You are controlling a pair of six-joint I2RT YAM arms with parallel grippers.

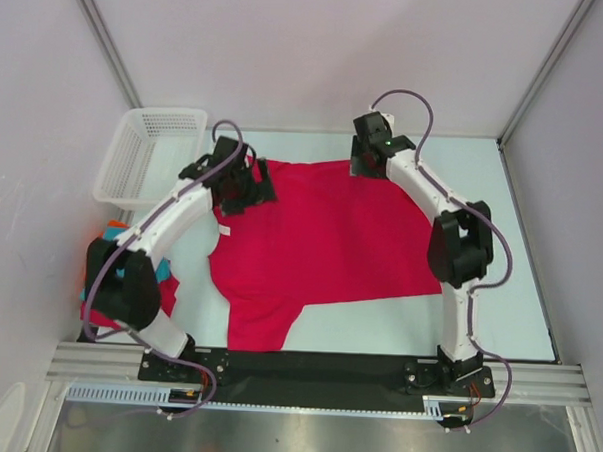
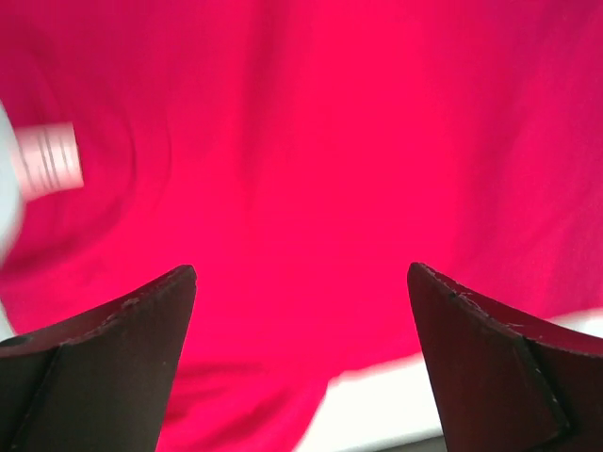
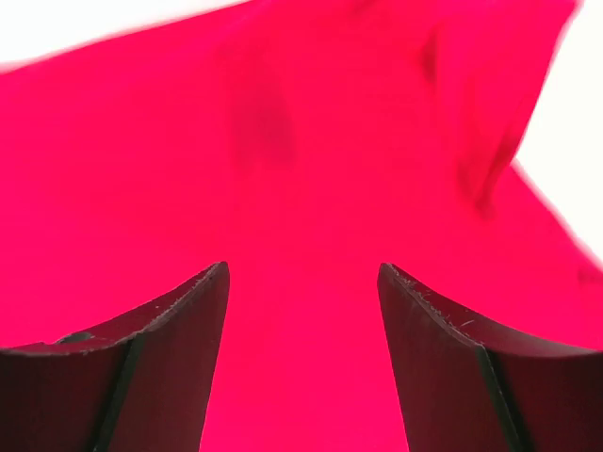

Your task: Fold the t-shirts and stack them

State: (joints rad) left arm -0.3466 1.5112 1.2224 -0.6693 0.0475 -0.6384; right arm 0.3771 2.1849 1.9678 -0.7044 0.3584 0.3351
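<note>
Under the spread left hand (image 2: 301, 268) and spread right hand (image 3: 302, 266) lies the crimson t-shirt (image 1: 321, 237).

The left fingers (image 2: 113, 363) and the right fingers (image 3: 141, 367) are shown as dark tapered wedges with pale, scuffed edges. Behind them, the left arm (image 1: 177, 211) and the right arm (image 1: 423, 186) are built of white curved links joined by bulky black housings. A purple-grey cable (image 1: 405, 91) is looped just behind the right fingers, beside a small green light (image 1: 388, 143). A second cable (image 1: 227, 124) is arched just behind the left fingers.
</note>
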